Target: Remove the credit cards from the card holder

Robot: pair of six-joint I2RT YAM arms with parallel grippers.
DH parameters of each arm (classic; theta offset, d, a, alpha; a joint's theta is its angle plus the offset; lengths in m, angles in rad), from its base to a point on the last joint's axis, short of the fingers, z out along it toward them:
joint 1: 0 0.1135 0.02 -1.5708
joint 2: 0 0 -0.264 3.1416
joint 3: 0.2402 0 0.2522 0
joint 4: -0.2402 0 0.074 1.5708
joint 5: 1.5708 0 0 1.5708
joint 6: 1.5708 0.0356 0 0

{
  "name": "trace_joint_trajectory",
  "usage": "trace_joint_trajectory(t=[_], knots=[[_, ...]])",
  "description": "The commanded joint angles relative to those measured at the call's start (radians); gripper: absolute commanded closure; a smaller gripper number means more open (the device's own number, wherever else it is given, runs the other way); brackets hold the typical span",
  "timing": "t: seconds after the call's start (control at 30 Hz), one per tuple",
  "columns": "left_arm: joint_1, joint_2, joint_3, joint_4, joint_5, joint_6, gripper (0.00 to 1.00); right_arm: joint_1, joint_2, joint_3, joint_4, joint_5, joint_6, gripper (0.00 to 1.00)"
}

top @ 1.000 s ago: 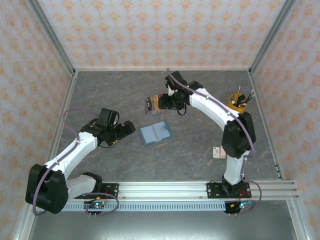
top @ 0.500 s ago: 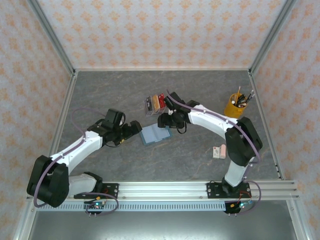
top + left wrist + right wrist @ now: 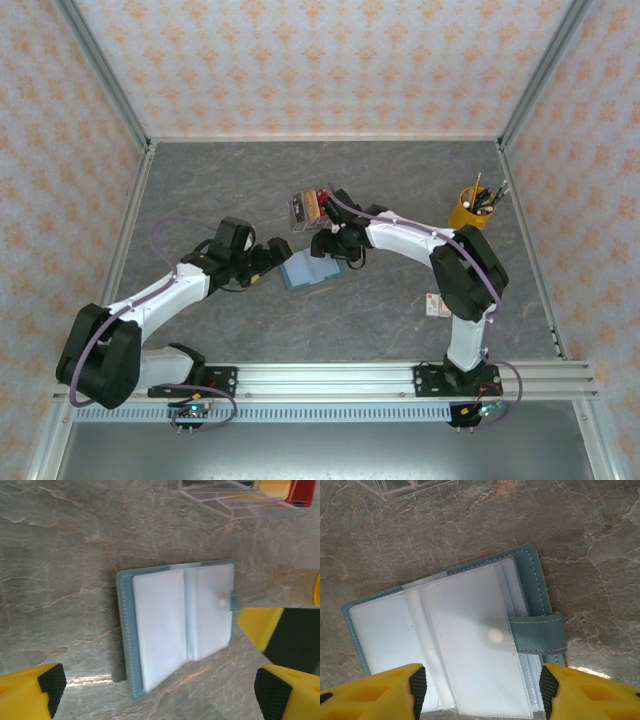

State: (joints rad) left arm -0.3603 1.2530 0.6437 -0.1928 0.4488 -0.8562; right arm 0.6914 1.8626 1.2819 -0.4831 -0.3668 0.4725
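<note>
The holder (image 3: 301,270) lies open and flat on the table (image 3: 200,190), between both grippers. The right gripper (image 3: 482,687) hovers over its pale pockets, jaws partly spread and gripping nothing; contact cannot be confirmed. The left gripper (image 3: 161,689) is just beside it, jaws wide and empty. The cards (image 3: 311,205) stand in a rack just beyond. Pocket contents are indistinct.

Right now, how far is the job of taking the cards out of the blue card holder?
Done, it seems: the credit cards stand in a clear plastic rack beyond the card holder, which lies open with pockets that look blank. In hand: nothing is gripped; the left gripper and the right gripper stand open at the holder. Left: perhaps cards in pages underneath, which are hidden.
</note>
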Motion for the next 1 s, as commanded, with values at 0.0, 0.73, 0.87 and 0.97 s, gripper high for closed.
trace_joint_trajectory(t=[0.0,0.73,0.87,0.97], knots=[[-0.009,0.02,-0.016,0.084,0.041,-0.035,0.04,0.008,0.026,-0.001,0.004,0.007,0.011,0.38],[-0.031,0.248,0.051,0.149,0.081,-0.089,0.59,0.008,0.109,0.045,-0.067,-0.013,-0.057,0.48],[-0.031,0.276,0.063,0.141,0.082,-0.084,0.62,0.008,0.118,0.045,-0.083,-0.008,-0.062,0.49],[-0.031,0.301,0.07,0.133,0.085,-0.085,0.62,0.008,0.125,0.05,-0.097,-0.007,-0.067,0.5]])
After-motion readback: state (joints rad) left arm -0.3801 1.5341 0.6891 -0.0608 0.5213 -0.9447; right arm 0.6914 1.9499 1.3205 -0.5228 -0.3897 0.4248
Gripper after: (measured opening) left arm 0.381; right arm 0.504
